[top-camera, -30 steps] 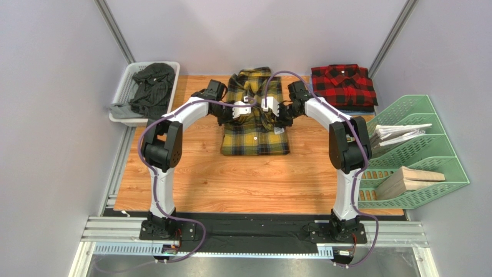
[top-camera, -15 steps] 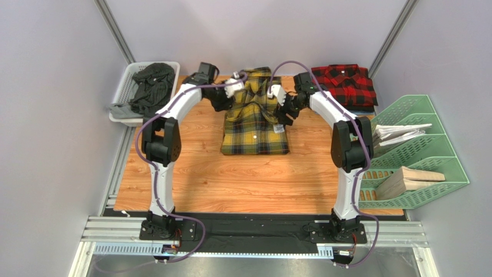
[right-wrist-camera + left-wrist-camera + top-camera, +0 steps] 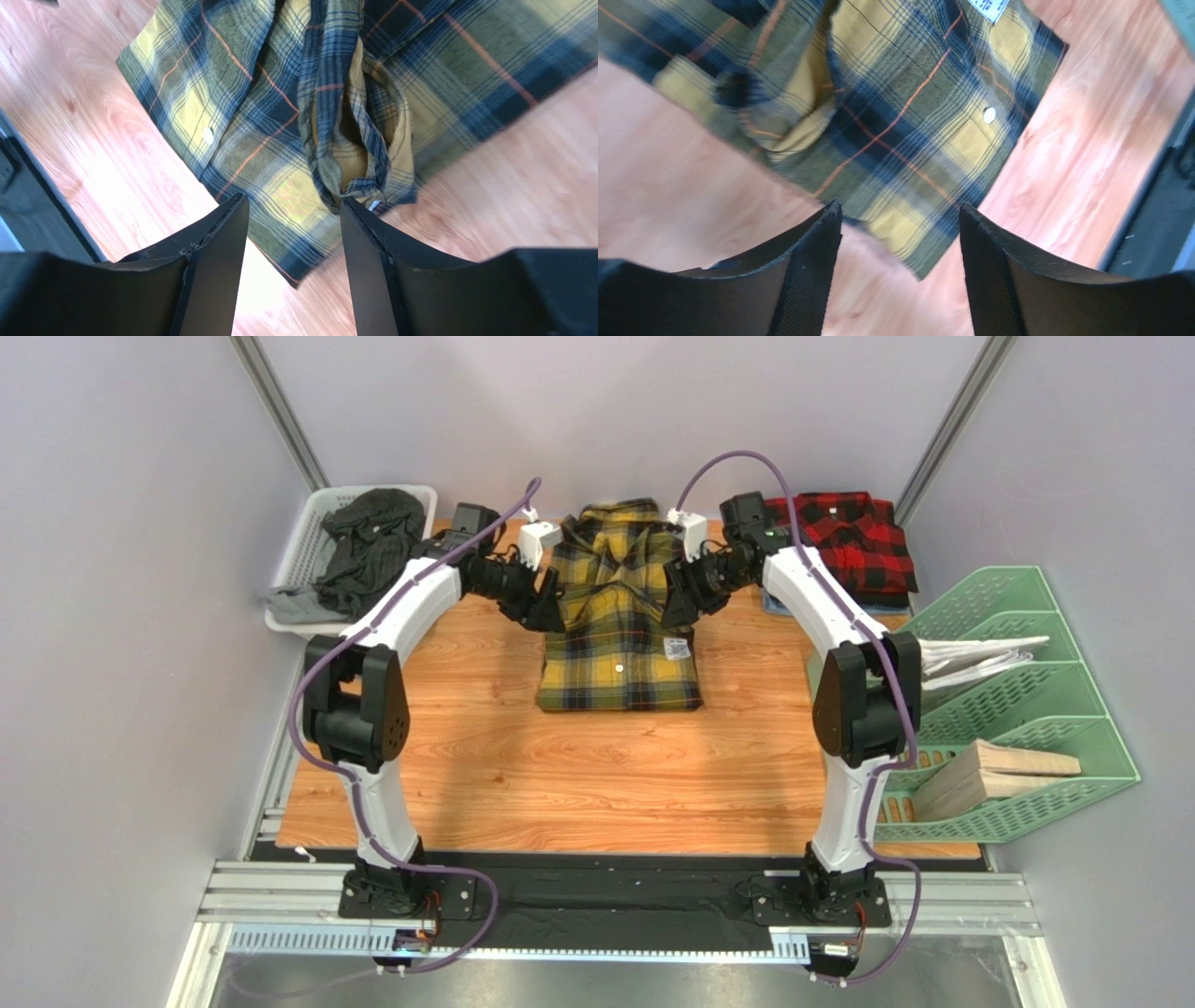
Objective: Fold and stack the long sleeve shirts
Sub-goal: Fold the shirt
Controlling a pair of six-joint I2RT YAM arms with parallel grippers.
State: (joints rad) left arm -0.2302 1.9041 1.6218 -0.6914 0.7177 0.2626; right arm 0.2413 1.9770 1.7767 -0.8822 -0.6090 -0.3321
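A yellow plaid long sleeve shirt (image 3: 619,623) lies partly folded at the middle back of the wooden table, collar toward the far wall. It also fills the left wrist view (image 3: 878,119) and the right wrist view (image 3: 337,105). A red plaid long sleeve shirt (image 3: 838,543) lies folded at the back right. My left gripper (image 3: 544,599) hovers at the yellow shirt's left edge, open, nothing between its fingers (image 3: 808,280). My right gripper (image 3: 676,602) hovers at its right edge, open and empty too, fingers (image 3: 210,273) above the cloth.
A white basket (image 3: 303,546) with dark grey clothes (image 3: 362,546) stands at the back left. A green file rack (image 3: 1010,700) holding papers and light brown packets stands at the right edge. Wooden tabletop (image 3: 589,784) lies bare in front of the shirt.
Both grippers have opened and let go of the yellow shirt's folded cloth. Both have risen above the shirt's left and right edges.
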